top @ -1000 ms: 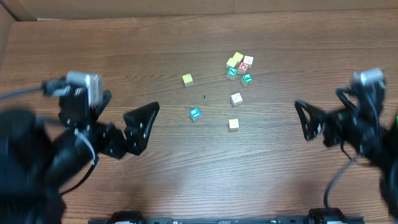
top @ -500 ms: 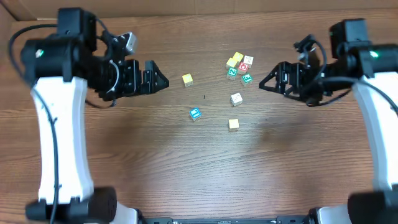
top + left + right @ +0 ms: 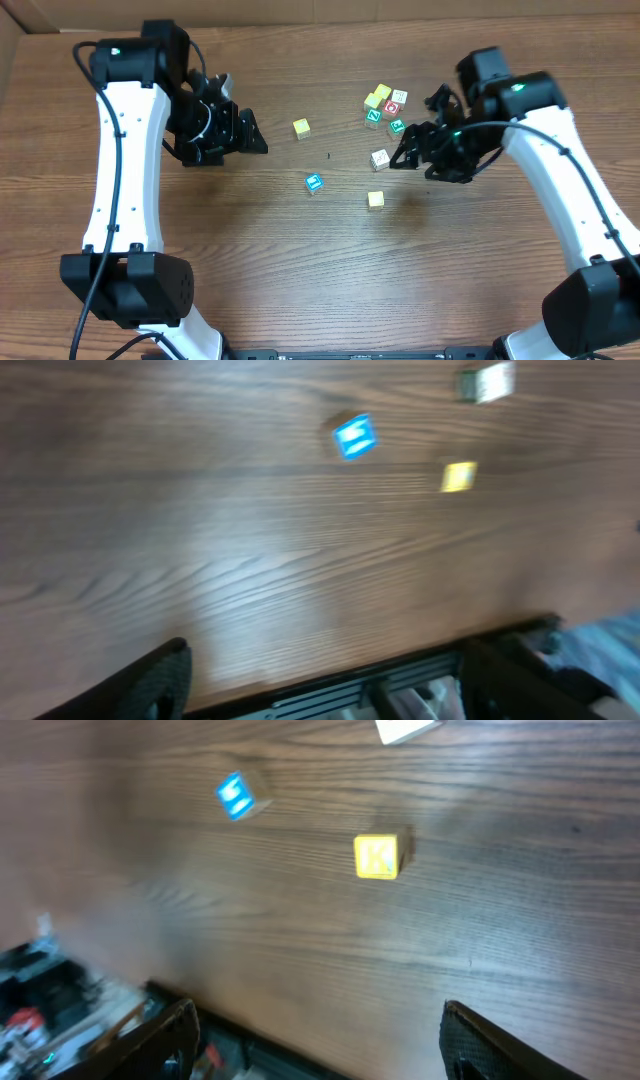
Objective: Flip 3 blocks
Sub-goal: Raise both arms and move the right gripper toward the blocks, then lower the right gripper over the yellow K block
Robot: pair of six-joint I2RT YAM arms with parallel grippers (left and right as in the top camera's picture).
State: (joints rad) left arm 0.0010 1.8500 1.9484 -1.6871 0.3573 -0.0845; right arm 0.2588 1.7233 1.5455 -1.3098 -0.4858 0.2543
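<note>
Wood table, nothing held. Left gripper and right gripper both have jaws spread. Right one's still well above the whitish block mid-frame, could bump it away.

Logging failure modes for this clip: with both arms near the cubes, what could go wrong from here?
1. The right gripper is still well above the whitish block, with the tight cube group close by; a sloppy approach could knock the group.
2. The left gripper is nearest the blue-framed block, with the lone yellow cube not far off; it might flip the wrong one.
</note>
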